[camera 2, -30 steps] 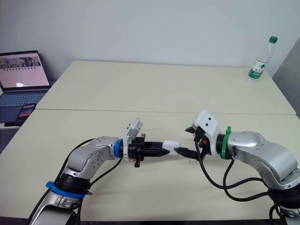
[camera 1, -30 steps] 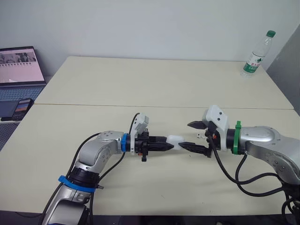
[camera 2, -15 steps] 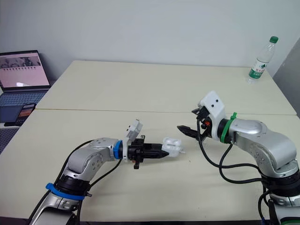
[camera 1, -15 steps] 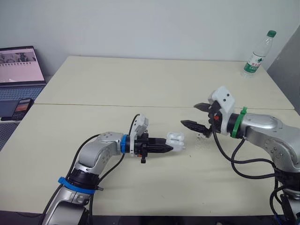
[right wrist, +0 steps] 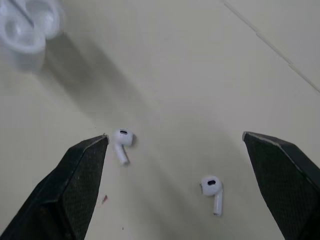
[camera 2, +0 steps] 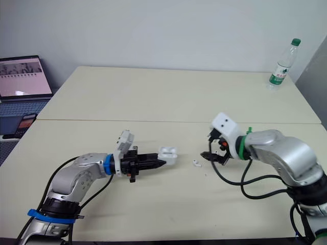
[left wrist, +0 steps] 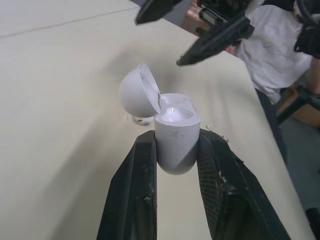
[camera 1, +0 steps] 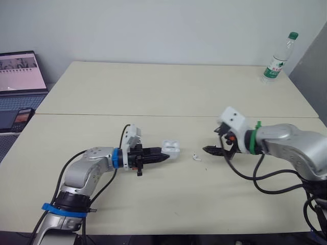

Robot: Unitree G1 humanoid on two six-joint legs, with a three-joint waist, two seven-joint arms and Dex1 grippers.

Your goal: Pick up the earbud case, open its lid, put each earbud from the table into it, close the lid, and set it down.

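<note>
My left gripper [camera 1: 162,154] is shut on the base of the white earbud case [camera 1: 171,149], just above the table near its middle. The lid [left wrist: 140,92] is swung open and the inside of the case [left wrist: 175,140] looks empty. One white earbud [camera 1: 195,156] lies on the table between the case and my right gripper [camera 1: 212,142]. That gripper is open and hangs low over the table. Both earbuds appear in the right wrist view, one [right wrist: 121,141] by the fingertip nearer the case and the other [right wrist: 212,189] between the fingers.
A water bottle [camera 1: 276,60] stands at the table's far right corner. A laptop [camera 1: 18,69] and a phone [camera 1: 19,117] sit on a side surface at the left. Someone in a white shirt [left wrist: 272,45] is beyond the table's right edge.
The case lid has swung open. My right gripper left the case, lifted away and came down over the earbuds. My left arm drew the case back to the left.
</note>
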